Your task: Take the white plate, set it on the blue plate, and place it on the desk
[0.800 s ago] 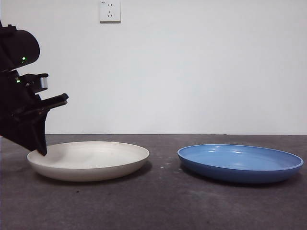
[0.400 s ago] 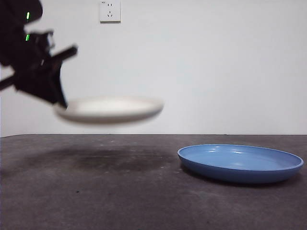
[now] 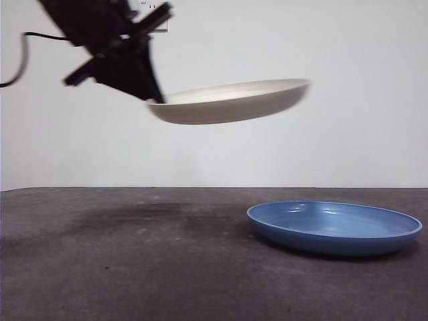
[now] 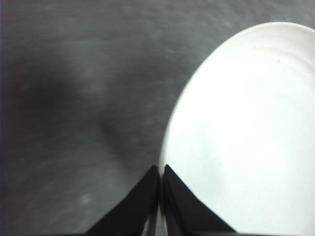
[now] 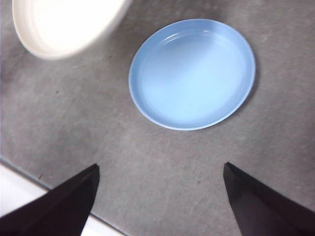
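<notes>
A: White plate [image 3: 231, 102] first: where is it?

B: Up in the air, well clear of the desk [image 3: 134, 267]. The left gripper [image 3: 152, 95] has it by one edge, jaws closed tight on the rim. In the left wrist view the two black jaws meet with the rim pinched between them [image 4: 159, 172], and the cream inside of the plate [image 4: 246, 137] fills the picture beside them.

A: Is it level?

B: No, tilted. In the front view the free edge sits higher than the gripped edge.

A: And the blue plate?

B: It [image 3: 334, 227] lies flat on the desk, lower and off to one side of the white one. The two are apart. The right wrist view shows it [image 5: 193, 73] whole, nothing in it, with the white plate's edge [image 5: 64, 24] at a corner of that picture.

A: What about the right gripper?

B: It [image 5: 160, 191] hangs over the desk near the blue plate, jaws spread wide, holding nothing.

A: Anything between the plates?

B: Only bare desk, with a soft dark shadow [image 3: 154, 217] on it below the lifted plate. Behind stands a plain white wall [image 3: 334, 147], with a wall socket [image 3: 152, 8] half hidden by the arm
</notes>
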You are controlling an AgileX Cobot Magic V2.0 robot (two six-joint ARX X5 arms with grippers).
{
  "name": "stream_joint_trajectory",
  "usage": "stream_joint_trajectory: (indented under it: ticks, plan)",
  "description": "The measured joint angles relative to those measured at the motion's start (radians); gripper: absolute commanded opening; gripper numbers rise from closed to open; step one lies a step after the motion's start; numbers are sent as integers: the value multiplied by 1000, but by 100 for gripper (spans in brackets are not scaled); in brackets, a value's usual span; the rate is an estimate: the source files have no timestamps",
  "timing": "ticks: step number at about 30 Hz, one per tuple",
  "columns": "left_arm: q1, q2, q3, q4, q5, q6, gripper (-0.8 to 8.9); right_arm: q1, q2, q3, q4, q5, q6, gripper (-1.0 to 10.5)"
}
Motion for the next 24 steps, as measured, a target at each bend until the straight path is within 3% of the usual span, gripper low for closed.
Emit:
stream_joint_trajectory:
  ticks: [11,24]
  plan:
    - [-141,265,156,-1,-28,-35,9,0,-19,116,-7,3,18,404]
    - [-203,497,320,-12,-67,-48,9,0,-21,163,-14,26,42,404]
